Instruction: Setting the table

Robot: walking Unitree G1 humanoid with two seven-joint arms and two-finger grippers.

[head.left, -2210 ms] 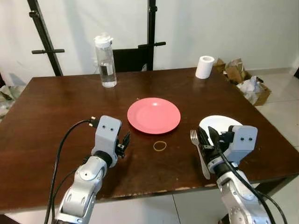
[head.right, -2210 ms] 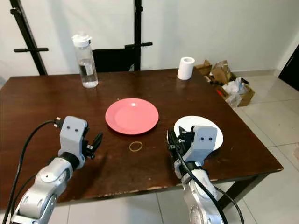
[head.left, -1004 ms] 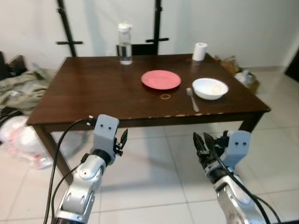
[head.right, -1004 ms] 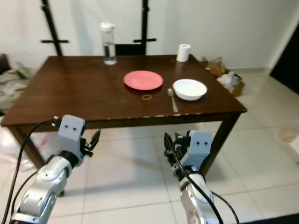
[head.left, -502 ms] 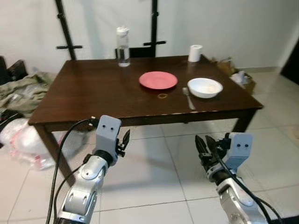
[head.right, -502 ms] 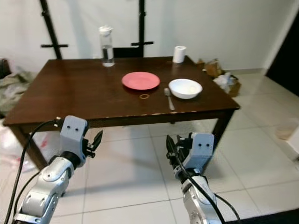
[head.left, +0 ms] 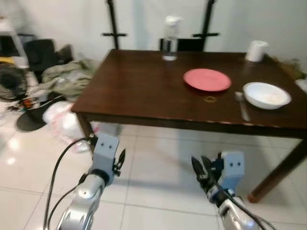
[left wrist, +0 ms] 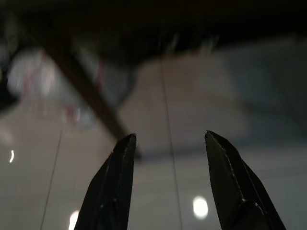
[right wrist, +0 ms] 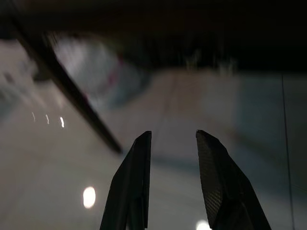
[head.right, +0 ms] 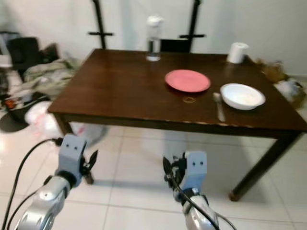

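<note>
1. My left gripper (left wrist: 168,182) and right gripper (right wrist: 172,184) hang over pale floor tiles, fingers apart, holding nothing.
2. On the dark wooden table (head.left: 134,86), well away — a flat pink plate (head.left: 207,79), a white bowl (head.left: 266,95), a metal fork (head.left: 241,106) between.
3. Bowl: likely rigid, slick, breakable — I'd pinch its rim. Fork: light, thin; take mid-handle.

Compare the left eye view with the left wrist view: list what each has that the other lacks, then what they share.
Left eye view: the tabletop with red plate, white bowl, bottle and paper roll, plus the right gripper. Left wrist view: the table's dark underside. Shared: the left gripper with fingers open, a table leg, the tiled floor.
</note>
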